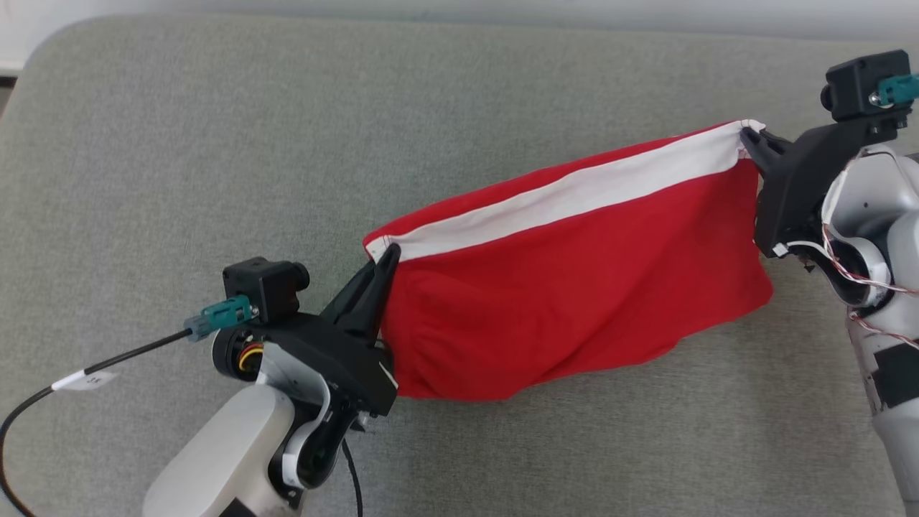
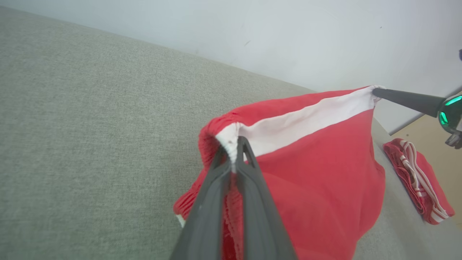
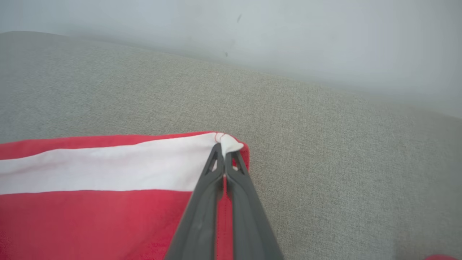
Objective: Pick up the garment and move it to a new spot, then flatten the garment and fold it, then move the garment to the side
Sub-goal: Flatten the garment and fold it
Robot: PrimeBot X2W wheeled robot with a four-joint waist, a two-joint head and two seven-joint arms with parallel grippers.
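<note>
Garment: red with a white band, stretched between both grippers above the grey cushion; the lower part sags toward the fabric.
Left gripper: fingers pinched together on the band's nearer corner.
Right gripper: fingers clamped on the band's farther corner.
Folded cloth: red with white stripes, lying on the cushion, apart from the garment.
Wall: pale, behind the cushion.
</note>
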